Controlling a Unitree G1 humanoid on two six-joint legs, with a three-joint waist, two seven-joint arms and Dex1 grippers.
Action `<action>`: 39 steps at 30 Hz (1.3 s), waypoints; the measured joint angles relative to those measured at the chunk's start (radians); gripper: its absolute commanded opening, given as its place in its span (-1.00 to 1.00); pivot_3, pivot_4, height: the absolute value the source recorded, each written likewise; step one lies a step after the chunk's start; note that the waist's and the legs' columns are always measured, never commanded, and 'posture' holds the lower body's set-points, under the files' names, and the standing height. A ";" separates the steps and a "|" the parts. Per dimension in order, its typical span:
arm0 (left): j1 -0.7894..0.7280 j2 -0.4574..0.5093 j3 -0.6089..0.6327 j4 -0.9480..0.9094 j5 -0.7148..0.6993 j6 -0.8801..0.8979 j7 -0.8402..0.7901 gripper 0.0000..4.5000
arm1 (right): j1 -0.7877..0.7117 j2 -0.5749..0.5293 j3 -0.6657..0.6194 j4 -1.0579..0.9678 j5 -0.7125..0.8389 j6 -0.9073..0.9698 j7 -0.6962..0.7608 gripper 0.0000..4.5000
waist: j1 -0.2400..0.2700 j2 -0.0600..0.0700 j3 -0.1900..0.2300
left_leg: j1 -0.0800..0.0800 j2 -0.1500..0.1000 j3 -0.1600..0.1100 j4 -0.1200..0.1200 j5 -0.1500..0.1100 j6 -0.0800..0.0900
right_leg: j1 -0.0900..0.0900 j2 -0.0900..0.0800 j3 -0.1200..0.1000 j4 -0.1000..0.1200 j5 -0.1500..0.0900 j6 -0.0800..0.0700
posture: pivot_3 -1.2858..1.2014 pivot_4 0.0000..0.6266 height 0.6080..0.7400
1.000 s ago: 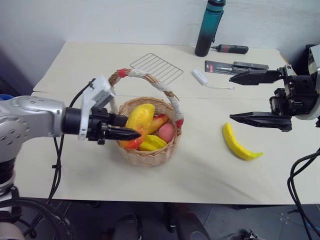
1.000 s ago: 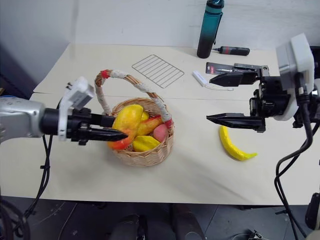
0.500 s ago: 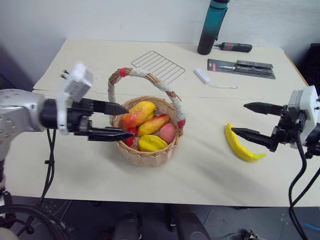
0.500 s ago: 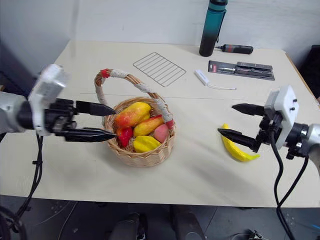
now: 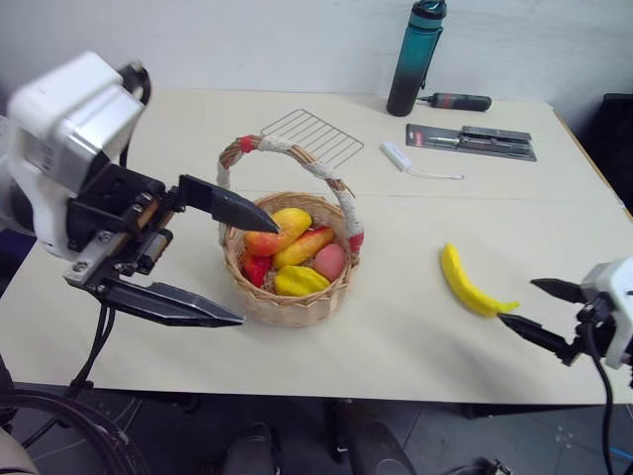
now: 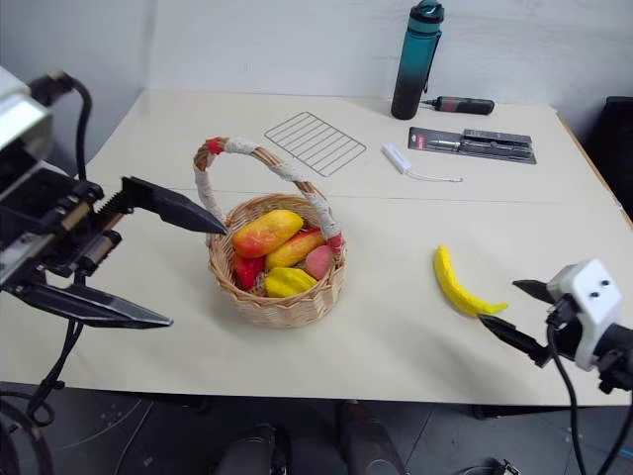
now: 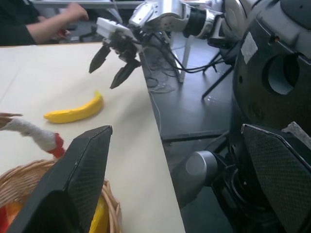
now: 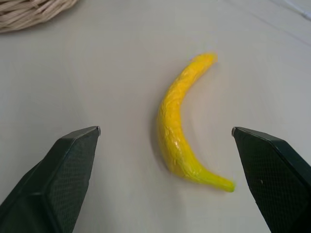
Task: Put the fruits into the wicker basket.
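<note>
Two end effectors, both spread wide and holding nothing. Right end effector (image 6: 512, 312) sits low by the counter's (image 5: 396, 336) near edge, just short of the banana (image 5: 472, 285), a curved yellow one lying flat with bare counter all around it. Left end effector (image 5: 229, 265) hangs beside the wicker basket (image 5: 287, 302). Mango (image 5: 277, 232), orange-red into yellow, lies on top inside, with a pink peach (image 5: 329, 261) and smaller yellow fruit. Wire rack (image 5: 311, 136), teal bottle (image 5: 411, 57) way back.
</note>
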State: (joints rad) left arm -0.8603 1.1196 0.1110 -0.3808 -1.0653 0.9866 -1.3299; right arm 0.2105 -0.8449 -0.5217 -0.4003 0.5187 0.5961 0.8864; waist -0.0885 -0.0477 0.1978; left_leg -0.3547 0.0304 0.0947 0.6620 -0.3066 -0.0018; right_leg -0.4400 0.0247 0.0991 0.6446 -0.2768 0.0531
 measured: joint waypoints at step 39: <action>0.011 0.084 0.094 -0.004 0.022 0.039 0.111 1.00 | -1.290 0.174 0.732 0.789 -0.225 -0.265 0.527 -0.67 | -0.033 0.001 0.003 | -0.004 0.001 0.001 0.002 -0.003 -0.003 | -0.013 0.000 0.000 0.016 -0.004 -0.003 | 0.03 -0.52 1.00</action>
State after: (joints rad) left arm -0.8497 1.2032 0.2049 -0.3853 -1.0429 1.0256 -1.2188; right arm -1.0799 -0.6709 0.2103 0.3891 0.2939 0.3306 1.4131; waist -0.1219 -0.0464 0.2009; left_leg -0.3589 0.0311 0.0954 0.6639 -0.3099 -0.0050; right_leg -0.4526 0.0252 0.0994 0.6605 -0.2804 0.0498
